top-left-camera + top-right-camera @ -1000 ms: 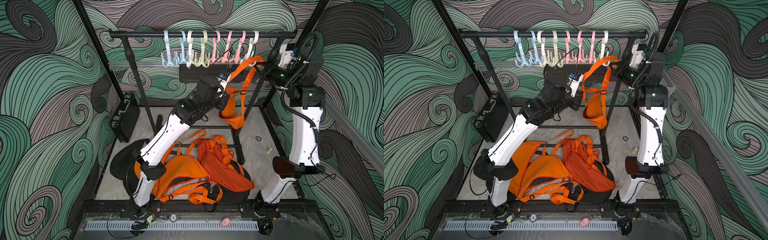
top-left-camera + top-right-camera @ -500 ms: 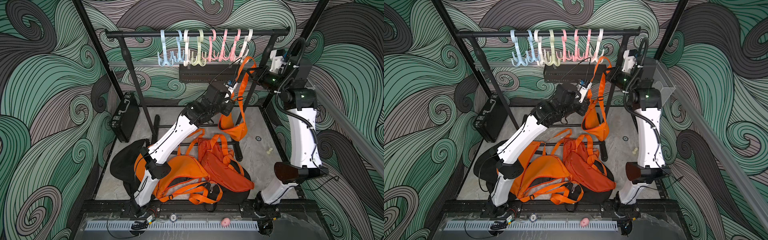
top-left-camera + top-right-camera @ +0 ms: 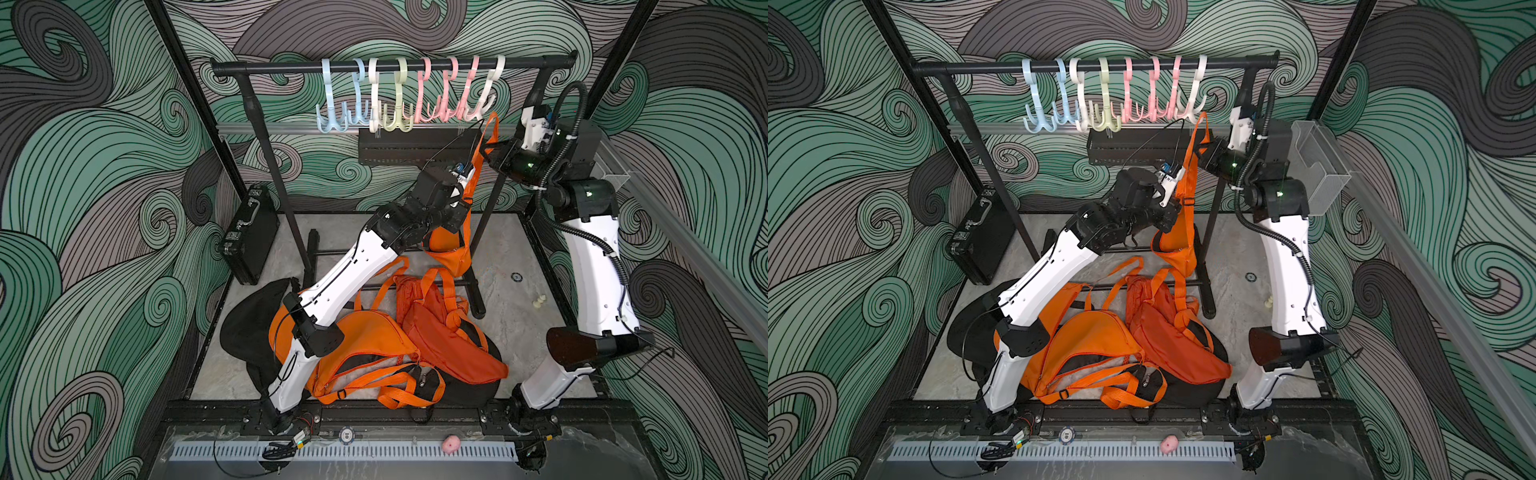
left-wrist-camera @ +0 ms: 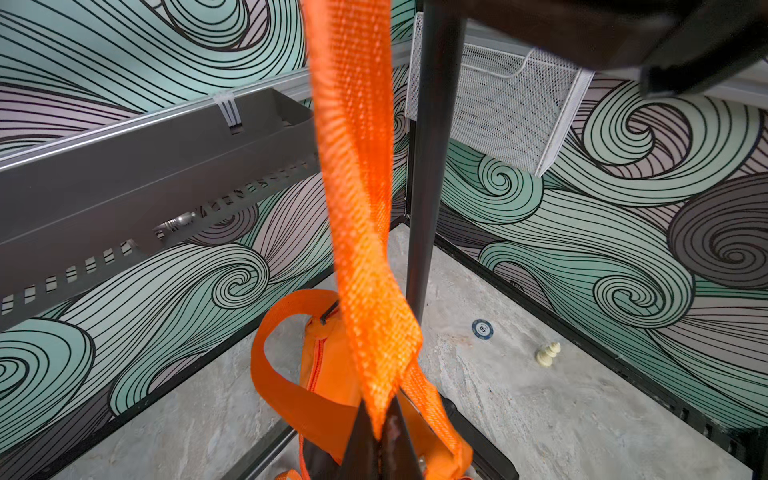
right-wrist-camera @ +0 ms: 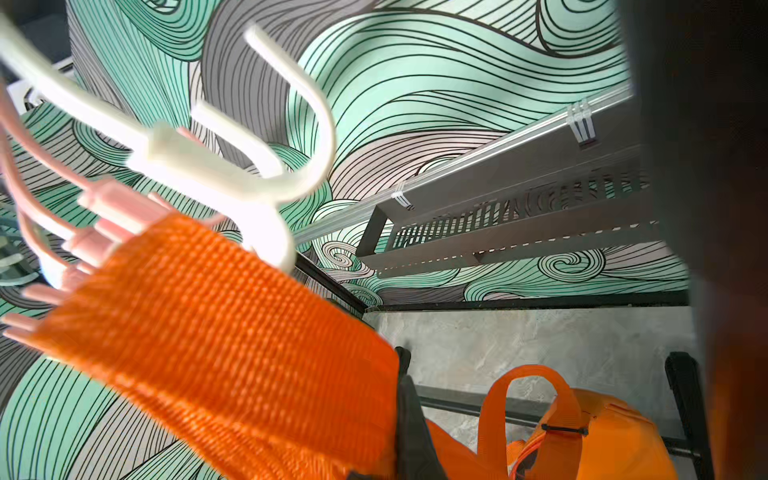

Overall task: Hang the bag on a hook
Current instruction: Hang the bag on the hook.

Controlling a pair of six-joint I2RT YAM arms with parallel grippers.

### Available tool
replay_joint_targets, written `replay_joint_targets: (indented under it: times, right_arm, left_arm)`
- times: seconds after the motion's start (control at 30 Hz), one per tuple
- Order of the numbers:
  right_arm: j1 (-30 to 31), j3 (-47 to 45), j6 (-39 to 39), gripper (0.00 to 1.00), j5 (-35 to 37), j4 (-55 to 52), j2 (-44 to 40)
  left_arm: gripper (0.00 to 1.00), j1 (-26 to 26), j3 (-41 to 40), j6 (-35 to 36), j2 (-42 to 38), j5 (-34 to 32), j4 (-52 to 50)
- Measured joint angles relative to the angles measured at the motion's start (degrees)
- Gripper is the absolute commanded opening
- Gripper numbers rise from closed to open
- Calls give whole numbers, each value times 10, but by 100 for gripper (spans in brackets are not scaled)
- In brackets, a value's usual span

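Note:
A small orange bag hangs by its orange strap beside the rack's right post. The strap's top loop sits just under the white hook at the right end of the row. My left gripper is shut on the strap lower down. My right gripper is shut on the strap near its top. In the right wrist view the strap lies just below the white hook; whether they touch I cannot tell.
Several pastel hooks hang from the black rack bar. A black slotted tray is on the back wall and a mesh basket on the right. More orange bags are piled on the floor. A black case leans at left.
The right arm has moved left and slightly down with the strap. The left arm has reached further right, and the bag hangs a little lower. Both grips held.

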Motion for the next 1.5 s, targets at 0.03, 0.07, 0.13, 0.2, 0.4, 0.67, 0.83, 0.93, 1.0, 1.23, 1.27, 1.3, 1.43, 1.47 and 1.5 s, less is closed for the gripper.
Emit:
replay_joint_targets:
  times: [0.03,0.07,0.13,0.2,0.4,0.67,0.83,0.93,1.0,1.23,1.27,1.3,1.43,1.47,1.5]
  right_arm:
    - [2,-9,-2,0,-1,10,0]
    - [4,-17,-4,0,0,21,-2]
    - [5,-30,-5,0,0,35,-7]
    - [5,-34,-6,0,0,40,-10]
    - [4,-38,-14,0,-5,40,-16]
    - [1,56,-26,0,-3,-14,12]
    - [-2,133,-25,0,-5,-38,51]
    - [-2,162,-23,0,-9,-47,75]
    - [-2,173,-22,0,-11,-53,86]
    - [-2,223,-18,0,-17,-68,121]
    - [-2,224,-17,0,-18,-69,122]
    - [-2,225,-16,0,-18,-69,122]
    - [-2,222,-11,0,-27,-67,122]
    - [-2,211,-11,0,-28,-63,118]
    - [-2,196,-11,0,-30,-60,113]
  left_arm:
    - [0,0,0,0,2,0,1]
    - [0,0,0,0,3,-1,2]
    - [0,0,0,0,4,-2,2]
    - [0,1,0,0,3,-2,3]
    - [0,3,-3,4,3,-5,8]
    - [0,8,-4,19,3,-17,12]
    - [0,15,-3,23,2,-20,10]
    - [0,22,3,26,2,-21,10]
    - [0,28,9,26,2,-21,11]
    - [0,52,33,21,2,-13,13]
    - [0,54,33,19,2,-11,14]
    - [0,56,33,19,2,-9,14]
    - [0,57,33,15,2,-3,8]
    - [0,57,33,14,3,-1,6]
    - [0,56,32,12,3,1,5]
